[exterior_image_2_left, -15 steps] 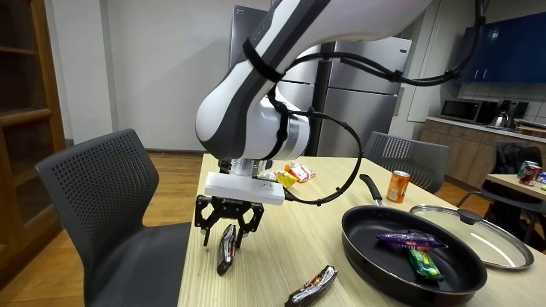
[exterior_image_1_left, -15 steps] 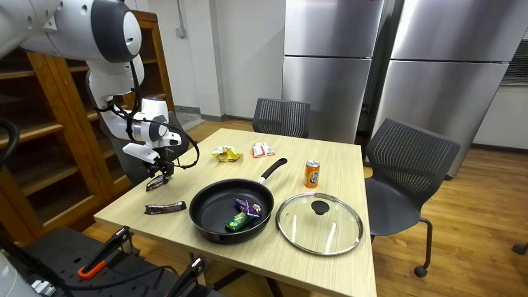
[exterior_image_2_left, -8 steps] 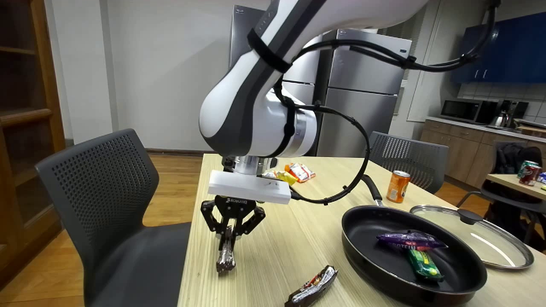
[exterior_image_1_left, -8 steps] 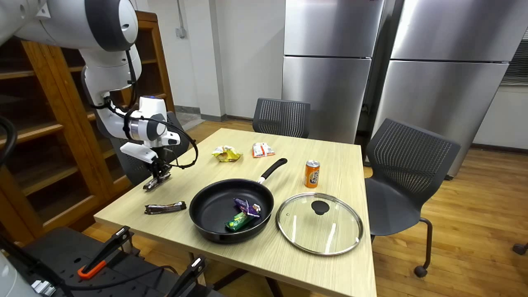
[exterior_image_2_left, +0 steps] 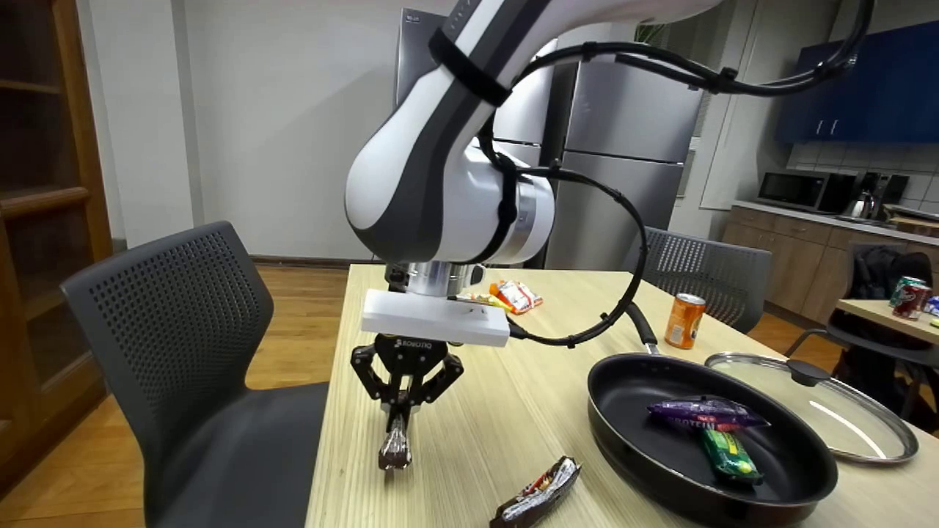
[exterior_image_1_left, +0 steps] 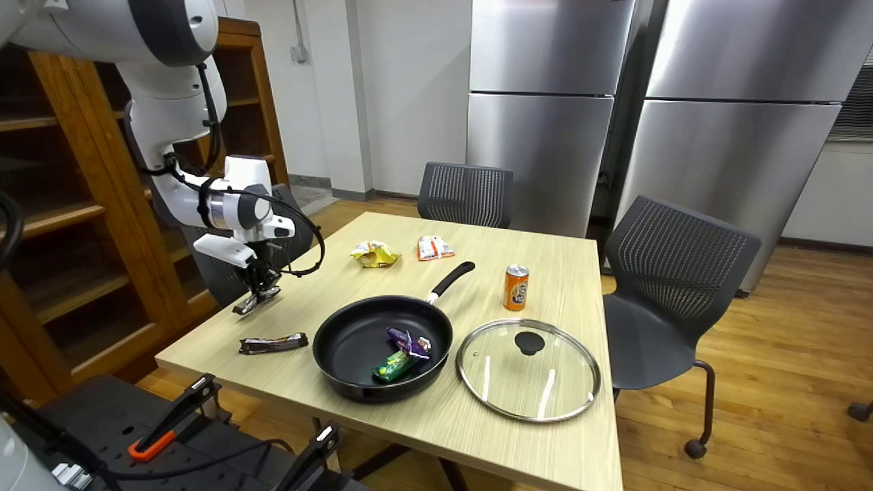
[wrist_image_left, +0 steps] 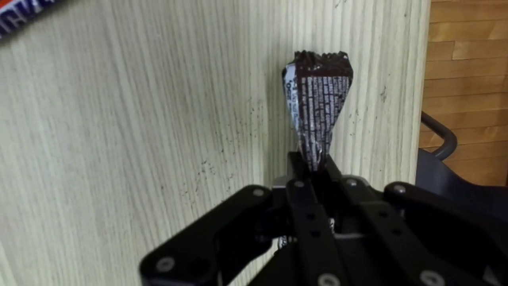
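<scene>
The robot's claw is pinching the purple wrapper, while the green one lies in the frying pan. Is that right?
Not quite: the claw is pinching a dark brown wrapper, as the wrist view shows. The purple wrapper is in the frying pan, as both exterior views show. The green wrapper does lie there.

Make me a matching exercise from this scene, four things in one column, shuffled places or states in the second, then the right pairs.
Things
1. Shiny brown wrapper farther from the round black frying pan
2. Glossy green snack wrapper
3. Orange cylindrical metal can
4. Round clear glass lid

Places or states
A. Standing upright on the pale wood-grain table
B. Lying knob-up beside the pan
C. Pinched between the black fingers
D. Inside the pan

Pairs: 1-C, 2-D, 3-A, 4-B
</scene>
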`<state>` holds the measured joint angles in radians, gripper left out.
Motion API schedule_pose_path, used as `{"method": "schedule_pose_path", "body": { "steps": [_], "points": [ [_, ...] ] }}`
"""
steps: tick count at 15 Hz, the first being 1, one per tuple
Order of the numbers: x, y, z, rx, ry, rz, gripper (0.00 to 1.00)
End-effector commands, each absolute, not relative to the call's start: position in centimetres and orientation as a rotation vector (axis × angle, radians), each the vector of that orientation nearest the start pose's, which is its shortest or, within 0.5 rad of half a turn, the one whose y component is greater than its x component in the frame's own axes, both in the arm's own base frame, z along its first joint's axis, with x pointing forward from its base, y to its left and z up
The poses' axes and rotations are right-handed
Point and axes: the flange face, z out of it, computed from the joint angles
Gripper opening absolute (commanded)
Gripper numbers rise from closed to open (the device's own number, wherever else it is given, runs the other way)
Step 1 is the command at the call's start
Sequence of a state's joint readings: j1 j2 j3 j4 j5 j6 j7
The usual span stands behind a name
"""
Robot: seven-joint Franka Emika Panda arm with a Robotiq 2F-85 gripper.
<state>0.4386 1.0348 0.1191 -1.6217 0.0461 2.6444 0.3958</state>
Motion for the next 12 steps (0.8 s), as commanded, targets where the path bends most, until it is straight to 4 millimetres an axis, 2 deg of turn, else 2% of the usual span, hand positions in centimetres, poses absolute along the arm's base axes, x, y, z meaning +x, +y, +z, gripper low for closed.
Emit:
{"method": "schedule_pose_path", "body": {
  "steps": [1,6,12],
  "points": [
    [54.8,33.6,5.1,-3.038,-0.073,0.055,0.03],
    [53.9,31.6,8.1,-3.035,-0.065,-0.012,0.03],
    [52.8,27.3,10.5,-3.043,-0.043,-0.057,0.03]
  ]
}}
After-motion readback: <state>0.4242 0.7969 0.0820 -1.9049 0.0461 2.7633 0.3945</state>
